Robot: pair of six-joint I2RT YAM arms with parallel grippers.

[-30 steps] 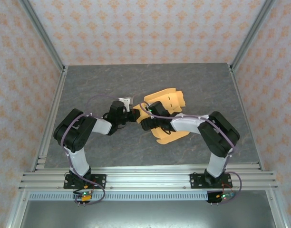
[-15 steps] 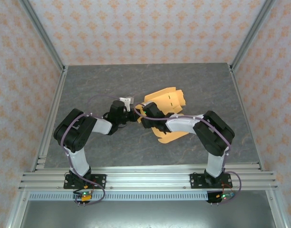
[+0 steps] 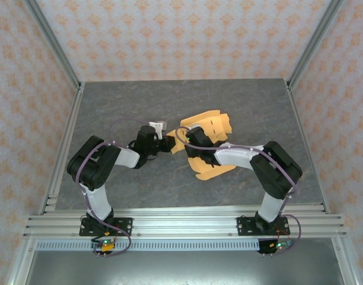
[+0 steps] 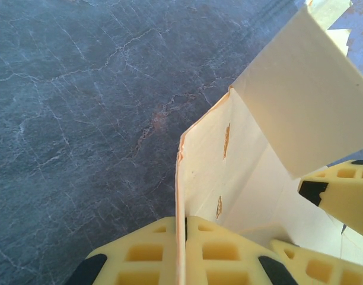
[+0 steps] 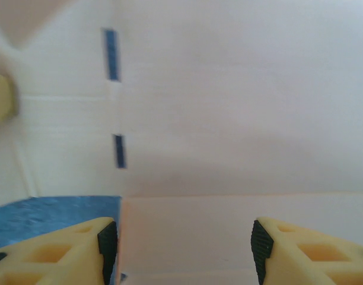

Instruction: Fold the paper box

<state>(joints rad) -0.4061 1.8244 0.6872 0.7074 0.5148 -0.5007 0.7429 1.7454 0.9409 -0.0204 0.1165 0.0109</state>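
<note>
Orange-tan paper box (image 3: 212, 126) lay half-formed near the middle of the table (image 3: 110, 107), long axis running far to near; left fingers (image 4: 140, 255) pinched its raised left wall, right fingers (image 5: 63, 252) hung spread just inside, over the base panel

The left arm (image 3: 101, 163) and the right arm (image 3: 270, 169) look the same: black rounded joint housings and light grey covers on the links between them. A thin purplish cable (image 3: 79, 178) runs along each arm in loose loops. Each arm has a black base plate (image 3: 104, 225). The left gripper (image 4: 181, 237) and the right gripper (image 5: 184, 240) have yellow plastic fingers (image 4: 140, 261) with rectangular hollows and black pads.
</note>
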